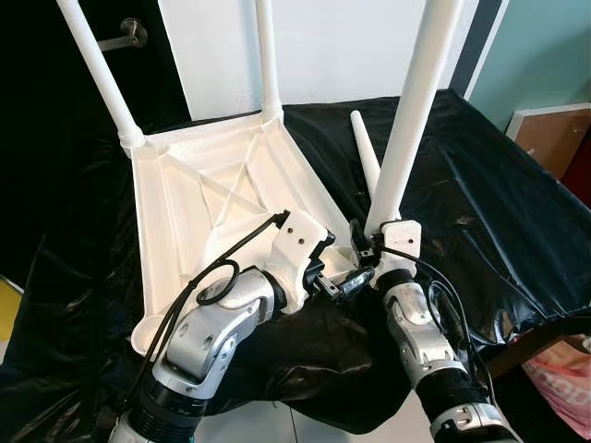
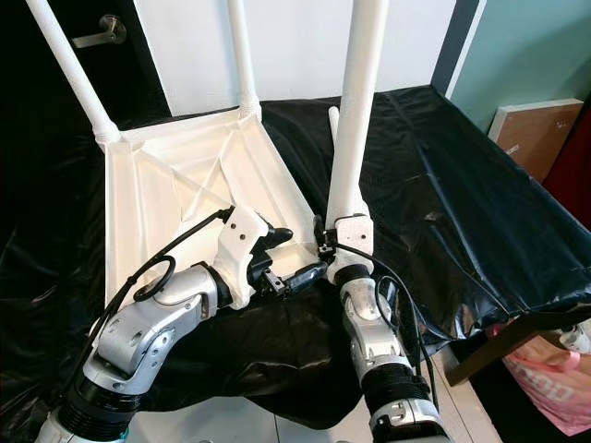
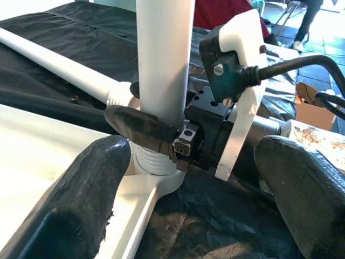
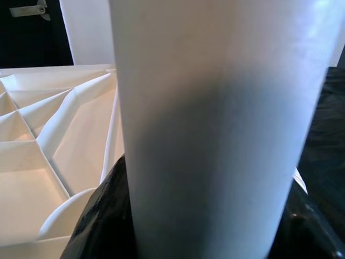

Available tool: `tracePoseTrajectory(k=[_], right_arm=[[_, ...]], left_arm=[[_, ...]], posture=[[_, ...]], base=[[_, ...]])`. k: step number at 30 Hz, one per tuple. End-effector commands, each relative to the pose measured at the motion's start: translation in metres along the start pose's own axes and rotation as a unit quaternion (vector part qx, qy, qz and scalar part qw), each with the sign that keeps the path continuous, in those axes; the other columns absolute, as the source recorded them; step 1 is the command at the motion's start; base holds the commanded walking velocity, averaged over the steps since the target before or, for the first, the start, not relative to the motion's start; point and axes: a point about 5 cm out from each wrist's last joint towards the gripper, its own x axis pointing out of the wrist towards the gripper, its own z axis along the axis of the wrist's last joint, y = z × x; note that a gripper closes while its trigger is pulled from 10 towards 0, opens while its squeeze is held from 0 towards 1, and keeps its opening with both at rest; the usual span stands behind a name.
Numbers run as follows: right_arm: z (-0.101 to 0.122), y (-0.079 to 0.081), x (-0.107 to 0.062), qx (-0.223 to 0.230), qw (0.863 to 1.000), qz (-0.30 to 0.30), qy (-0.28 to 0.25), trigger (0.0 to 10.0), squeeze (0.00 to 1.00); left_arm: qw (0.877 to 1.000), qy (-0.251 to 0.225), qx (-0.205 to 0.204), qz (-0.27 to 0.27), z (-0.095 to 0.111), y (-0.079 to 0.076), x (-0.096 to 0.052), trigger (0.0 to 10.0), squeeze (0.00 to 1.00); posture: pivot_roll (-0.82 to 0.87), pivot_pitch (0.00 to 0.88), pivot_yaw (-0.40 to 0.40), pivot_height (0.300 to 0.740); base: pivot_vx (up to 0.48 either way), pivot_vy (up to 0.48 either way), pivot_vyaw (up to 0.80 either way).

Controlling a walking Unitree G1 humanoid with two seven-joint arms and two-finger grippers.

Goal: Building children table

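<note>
In the eye views, your white tabletop (image 1: 217, 198) lies upside down on the black sheet (image 1: 480, 203), two legs already standing at its far corners. Your right gripper (image 1: 369, 251) is clamped around the third leg (image 1: 413, 111), upright at the tabletop's near right corner; a loose leg (image 1: 367, 157) lies just beyond it. In the left wrist view, your left gripper (image 3: 199, 199) hangs wide open, holding nothing, beside that corner socket (image 3: 153, 167). In the right wrist view, the third leg stands close between the dark fingers (image 4: 99, 216), tabletop ribs behind.
</note>
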Motion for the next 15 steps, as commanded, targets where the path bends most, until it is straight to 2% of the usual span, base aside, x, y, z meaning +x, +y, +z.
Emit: tracePoseTrajectory(k=[1, 11, 12, 15], right_arm=[[-0.04, -0.008, -0.018, 0.011, 0.994, -0.014, 0.109, 10.0, 0.0], [-0.039, -0.014, -0.018, 0.042, 0.991, -0.046, 0.118, 10.0, 0.0], [-0.034, -0.021, -0.02, 0.041, 0.987, -0.118, 0.096, 10.0, 0.0], [-0.032, -0.024, -0.021, 0.044, 0.984, -0.151, 0.088, 10.0, 0.0]], left_arm=[[1.0, -0.005, 0.01, -0.001, 0.003, 0.0, 0.0, 10.0, 0.0], [1.0, -0.007, 0.011, 0.002, 0.004, 0.001, -0.001, 10.0, 0.0], [1.0, -0.008, 0.01, 0.002, 0.004, 0.002, 0.0, 10.0, 0.0], [1.0, -0.009, 0.01, 0.002, 0.004, 0.001, 0.0, 10.0, 0.0]], posture=[[-0.07, 0.058, 0.011, 0.74], [-0.08, 0.065, 0.01, 0.74], [-0.08, 0.067, 0.009, 0.74], [-0.08, 0.067, 0.008, 0.74]], base=[[0.0, 0.0, 0.0], [0.0, 0.0, 0.0], [0.0, 0.0, 0.0], [0.0, 0.0, 0.0]])
